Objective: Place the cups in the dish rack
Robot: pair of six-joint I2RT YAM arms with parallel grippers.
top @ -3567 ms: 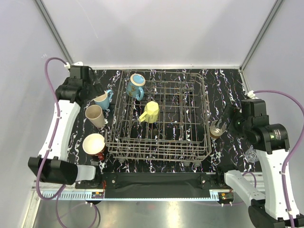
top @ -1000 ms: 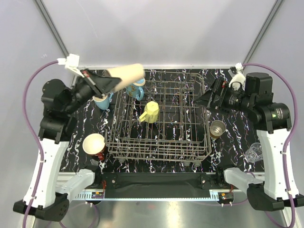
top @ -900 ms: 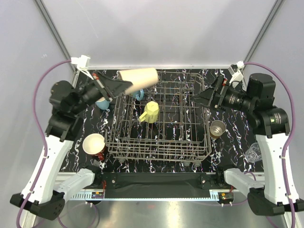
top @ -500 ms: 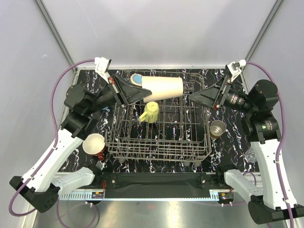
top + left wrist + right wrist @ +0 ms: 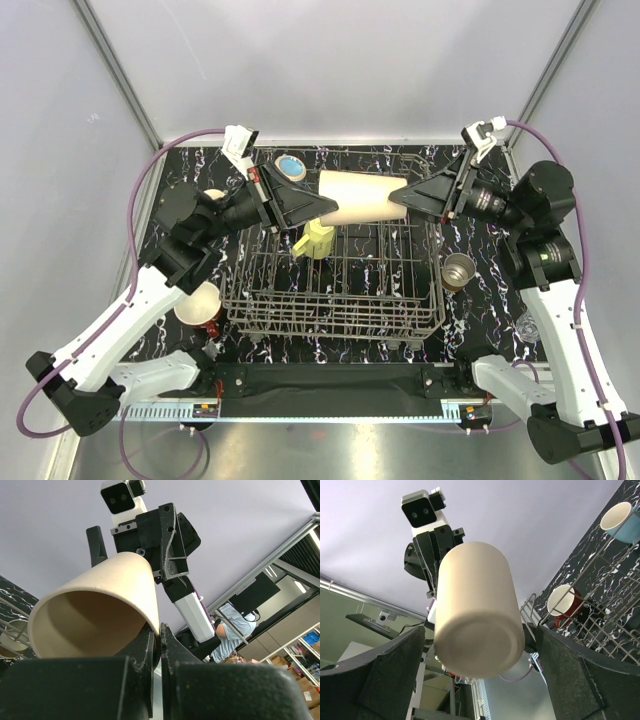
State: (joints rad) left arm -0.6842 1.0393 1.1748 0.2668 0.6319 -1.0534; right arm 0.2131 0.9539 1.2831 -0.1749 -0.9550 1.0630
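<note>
Cream cup (image 5: 358, 197) on its side in mid-air, above the far half of the dish rack (image 5: 335, 312), long axis running left to right between the two arms. At the left end, left gripper (image 5: 325, 206) clamped tight on the cup's rim, one finger inside the mouth and one outside, clearest from the left wrist view. Open mouth toward the left arm, flat closed base toward the right arm. At the right end, right gripper (image 5: 404, 197) spread wide, holding nothing, its two fingers flanking the base; contact with the cup not clear. From the right wrist view, base centred in the gap between those fingers. Probably a handover: next move likely a short straight advance of the right gripper along the cup's axis, then a squeeze on the body before any release at the rim. Risk of a drop onto the wires with an early release. Elsewhere, left to right: red mug (image 5: 200, 304) on the table by the rack's near left corner, light blue mug (image 5: 291, 166) at the rack's far left corner, yellow-green mug (image 5: 315, 241) inside the rack, steel tumbler (image 5: 458, 270) on the table just right of the rack.
</note>
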